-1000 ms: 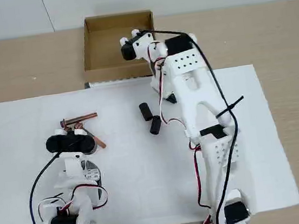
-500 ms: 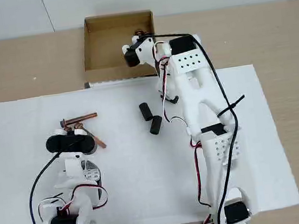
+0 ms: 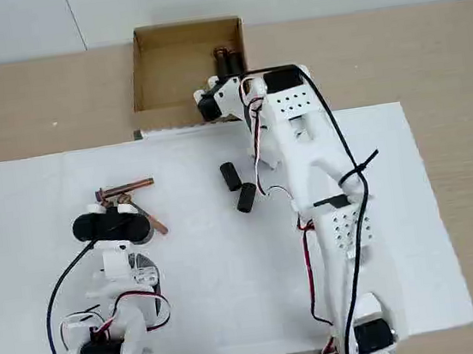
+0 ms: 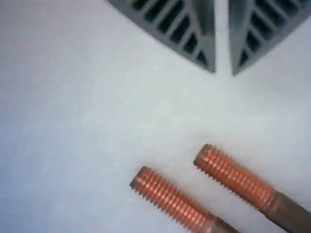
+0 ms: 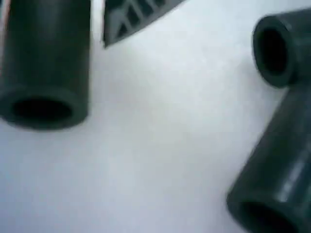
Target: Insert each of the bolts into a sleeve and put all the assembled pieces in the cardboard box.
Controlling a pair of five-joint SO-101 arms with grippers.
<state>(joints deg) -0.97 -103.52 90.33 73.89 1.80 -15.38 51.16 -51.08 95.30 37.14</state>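
The cardboard box [image 3: 135, 86] stands at the table's far side. Two assembled bolts and sleeves lie inside by its right wall. My right gripper [image 3: 210, 102] hangs over the box's near wall, open and apart from those pieces. Two black sleeves [image 3: 230, 175] [image 3: 245, 197] lie on the paper. The right wrist view has a black sleeve [image 5: 43, 63] beside a grey finger [image 5: 131, 19] and two more sleeves [image 5: 277, 48] [image 5: 272, 174]. Three copper bolts [image 3: 126, 189] [image 3: 154, 222] lie by my left gripper [image 3: 116, 216]. That gripper [image 4: 222, 58] is shut just above two of their threaded ends [image 4: 170, 199] [image 4: 238, 179].
A white paper sheet [image 3: 217, 300] covers the middle of the wooden table [image 3: 445, 48]. The right arm's body [image 3: 324, 183] stretches from the near edge up to the box, with cables along it. Open paper lies between the two arms.
The right gripper let the assembled piece go into the box and drew back toward the box's near wall. The left arm and the loose parts have not moved.
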